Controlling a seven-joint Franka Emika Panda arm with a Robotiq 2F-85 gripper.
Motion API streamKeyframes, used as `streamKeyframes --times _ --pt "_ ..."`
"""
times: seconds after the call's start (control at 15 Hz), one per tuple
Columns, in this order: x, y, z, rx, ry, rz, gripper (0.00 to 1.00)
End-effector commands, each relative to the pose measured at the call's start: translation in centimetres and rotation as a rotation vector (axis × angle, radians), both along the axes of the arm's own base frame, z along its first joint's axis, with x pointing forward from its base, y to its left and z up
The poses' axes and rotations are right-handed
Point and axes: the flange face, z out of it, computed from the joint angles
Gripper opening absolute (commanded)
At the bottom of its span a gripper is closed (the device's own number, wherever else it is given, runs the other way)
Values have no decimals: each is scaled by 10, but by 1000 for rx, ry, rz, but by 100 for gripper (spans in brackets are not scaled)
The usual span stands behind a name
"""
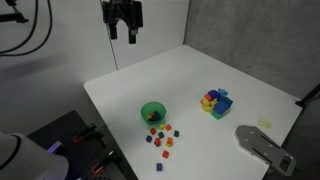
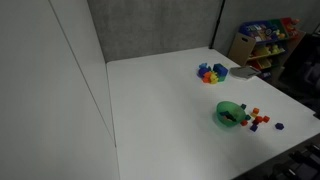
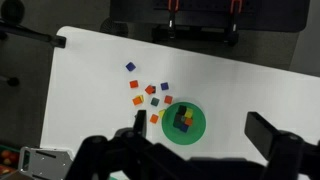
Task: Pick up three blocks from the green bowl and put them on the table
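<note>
The green bowl [image 1: 152, 112] sits on the white table [image 1: 200, 70] near its front edge, with several tiny blocks [image 3: 184, 119] inside. It also shows in an exterior view [image 2: 230, 114] and in the wrist view [image 3: 184, 124]. Several loose tiny blocks [image 1: 162, 136] in red, orange, yellow and purple lie on the table beside the bowl, also seen in the wrist view [image 3: 150, 93]. My gripper [image 1: 123, 30] hangs high above the table, open and empty. In the wrist view its fingers [image 3: 200, 130] straddle the bowl far below.
A blue-yellow-red-green block cluster [image 1: 215, 102] stands to one side of the bowl, also in an exterior view [image 2: 211, 73]. A grey metal object [image 1: 262, 145] lies at the table corner. A dark grey wall panel [image 1: 260, 40] stands behind. A toy shelf [image 2: 262, 40] is off the table.
</note>
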Motion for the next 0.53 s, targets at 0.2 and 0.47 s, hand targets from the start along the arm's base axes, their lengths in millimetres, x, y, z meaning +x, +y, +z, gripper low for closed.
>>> streamKeyframes --times 0.2,0.47 --pt "0 0 0 0 0 0 100" --pt "9 3 -12 -11 -62 12 100"
